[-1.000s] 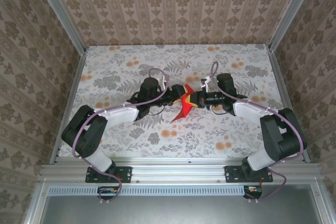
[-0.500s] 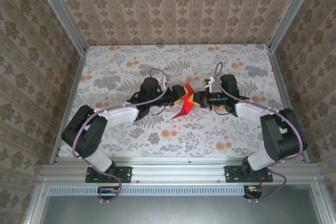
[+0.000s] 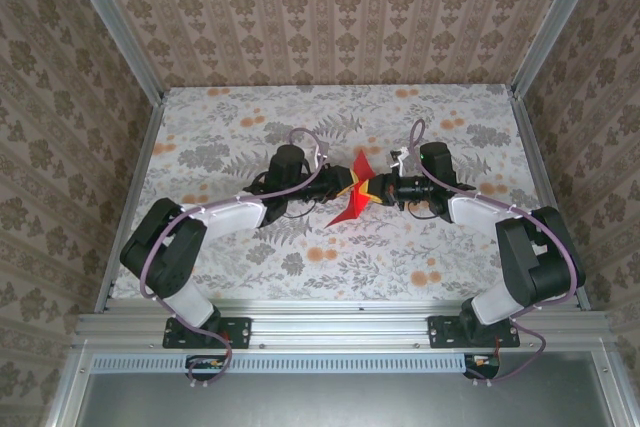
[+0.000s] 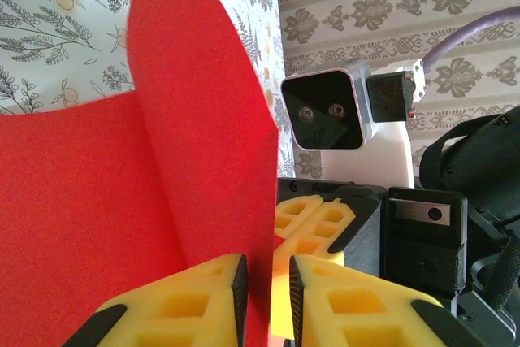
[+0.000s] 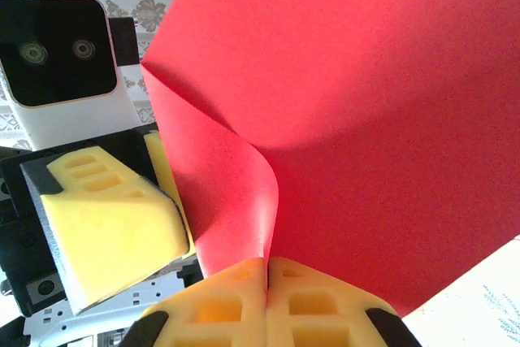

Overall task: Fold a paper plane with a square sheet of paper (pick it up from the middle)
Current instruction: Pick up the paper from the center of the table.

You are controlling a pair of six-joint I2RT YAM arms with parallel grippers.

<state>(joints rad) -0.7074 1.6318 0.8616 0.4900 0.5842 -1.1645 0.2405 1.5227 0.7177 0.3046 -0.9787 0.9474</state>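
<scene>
Bright red square sheet of paper (image 3: 350,205), bent into angled flaps, held above floral-patterned table (image 3: 250,117) near centre, between two yellow-fingered tools. Right gripper (image 5: 266,274) clamped shut on sheet's curled edge. Left gripper (image 4: 266,272) fingers set close either side of upright flap; firm pinch cannot be told.

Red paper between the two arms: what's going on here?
Both arms meet over the middle of the table, with the red square sheet of paper held up between them. The right pincer is shut on a curled-over part of the sheet. The left pincer faces it, with its fingers on either side of an upright fold and a narrow gap left. The sheet is bent and partly creased, not yet a plane.
</scene>
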